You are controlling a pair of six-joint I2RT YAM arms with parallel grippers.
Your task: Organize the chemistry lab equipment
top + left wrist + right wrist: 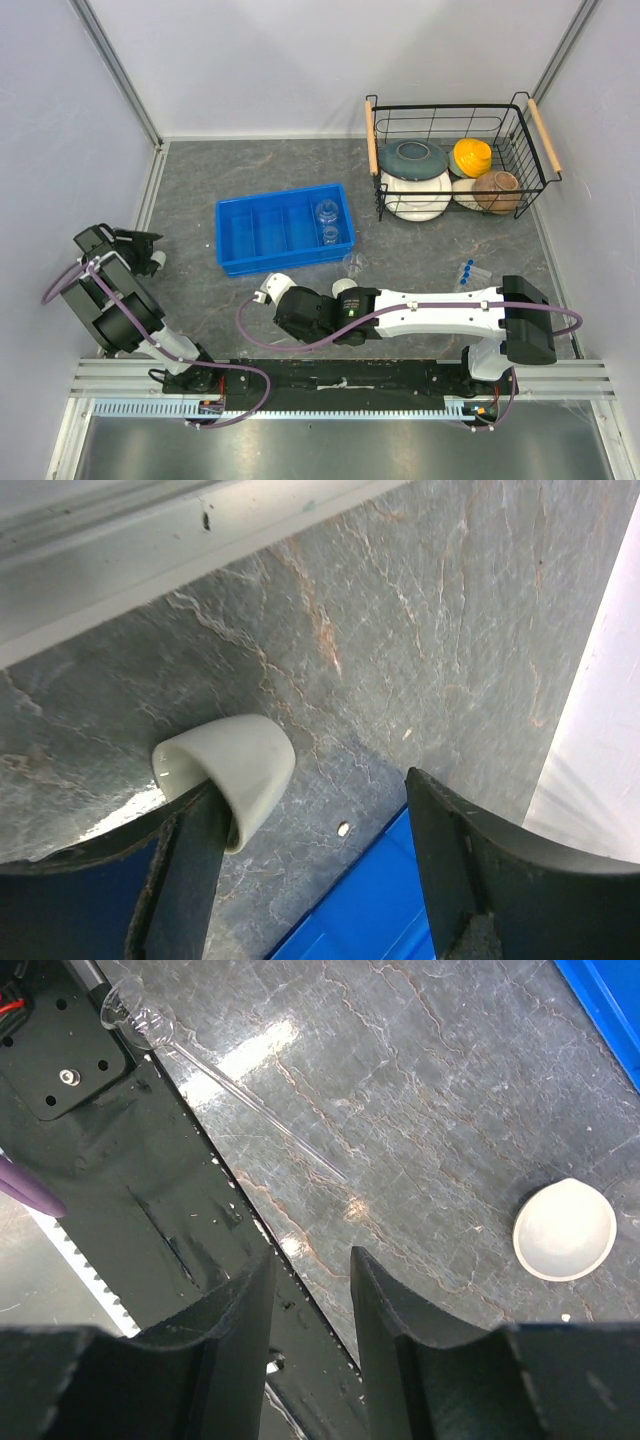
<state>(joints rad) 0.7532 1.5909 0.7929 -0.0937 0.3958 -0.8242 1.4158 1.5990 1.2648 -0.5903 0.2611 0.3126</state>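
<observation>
My left gripper (148, 252) (310, 790) is open at the table's far left. A tiny white cup (225, 770) (158, 261) lies on its side against its left finger. My right gripper (266, 292) (310, 1257) is open and empty, low over the table's near edge. A white round dish (565, 1230) lies to its right, and a thin clear glass rod (250, 1110) lies ahead of it. Two clear beakers (326, 222) stand in the blue tray (250, 225), and a third (352, 263) stands just in front of it. Blue-capped tubes (467, 272) lie at the right. The tube rack is out of view.
A black wire basket (455, 115) with ceramic bowls and plates stands at the back right. The black base plate (150, 1190) runs along the near edge under my right gripper. A metal wall rail (120, 560) is close behind the cup.
</observation>
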